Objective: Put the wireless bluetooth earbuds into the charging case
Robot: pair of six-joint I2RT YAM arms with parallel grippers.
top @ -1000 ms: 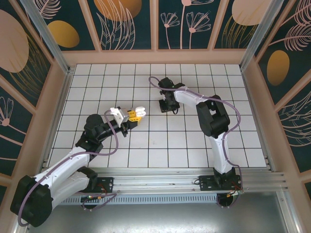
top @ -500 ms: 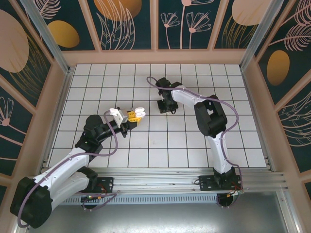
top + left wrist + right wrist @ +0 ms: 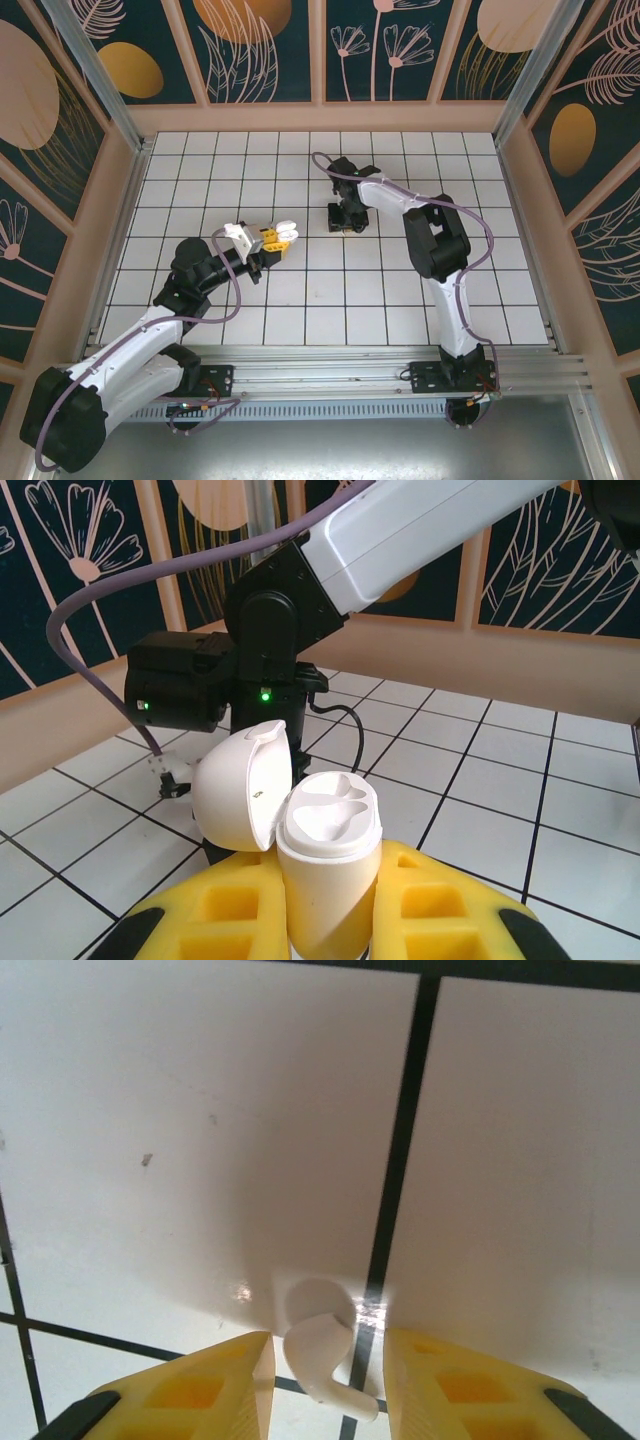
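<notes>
A: Left pincer (image 3: 325, 912) is clamped on the open charging case (image 3: 327, 830), lid tipped back.
B: Right pincer (image 3: 326, 1337) is spread around a white earbud (image 3: 316, 1352), which lies on the desk (image 3: 150, 1110). Centre first, then close gently.
A: Any lettering?
B: None legible.

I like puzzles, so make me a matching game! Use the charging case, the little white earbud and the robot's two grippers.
Things:
1. charging case
2. white earbud
3. left gripper
4. right gripper

States:
A. lying on a white tile
B. flipped open and empty
C. open, one finger on each side of the earbud
D. shut on the case

Pairs: 1-B, 2-A, 3-D, 4-C
</notes>
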